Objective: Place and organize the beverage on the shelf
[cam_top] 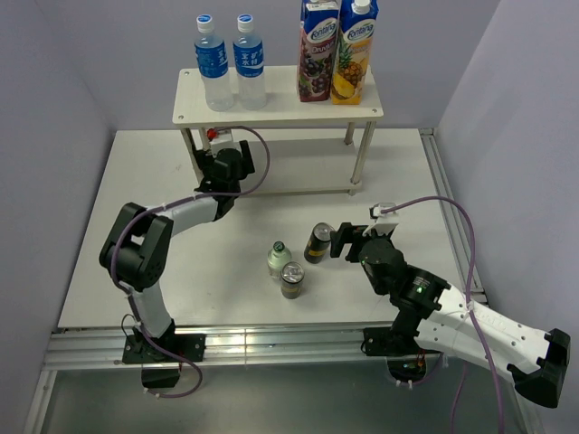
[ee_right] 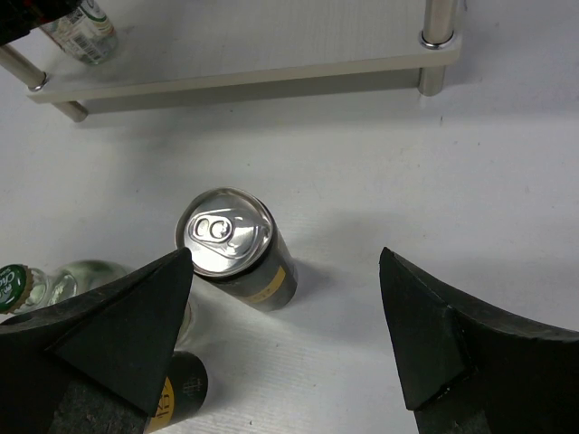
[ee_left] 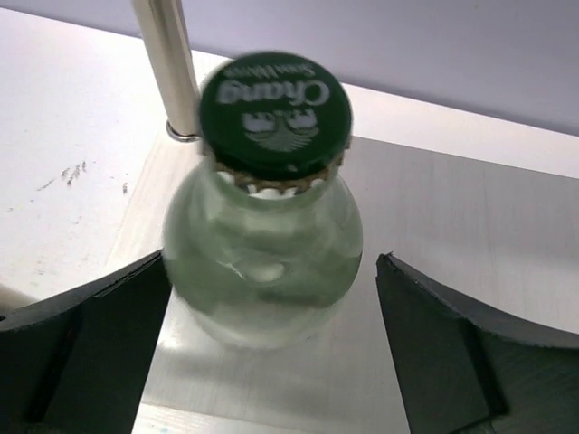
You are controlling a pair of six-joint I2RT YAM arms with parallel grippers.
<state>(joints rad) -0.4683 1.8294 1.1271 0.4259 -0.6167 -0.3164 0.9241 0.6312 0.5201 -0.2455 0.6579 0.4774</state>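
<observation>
On the shelf's (cam_top: 280, 110) top board stand two blue-capped water bottles (cam_top: 213, 63), at its left end. My left gripper (cam_top: 222, 163) reaches under that board and is open. A green-capped bottle (ee_left: 267, 244) stands upright on the lower board (ee_left: 452, 208) between its fingers (ee_left: 425, 334), with a clear gap on the right side. On the table stand a dark can (cam_top: 318, 242), a second green-capped bottle (cam_top: 279, 259) and another can (cam_top: 291, 280). My right gripper (cam_top: 336, 240) is open just right of the first can (ee_right: 237, 249), which stands ahead of its fingertips.
Two tall juice cartons (cam_top: 336, 50) occupy the right end of the top board. A shelf leg (ee_left: 167, 68) rises just behind and left of the bottle between my left fingers. Another leg (ee_right: 436, 36) stands at the lower board's right corner. Walls close in behind and on both sides.
</observation>
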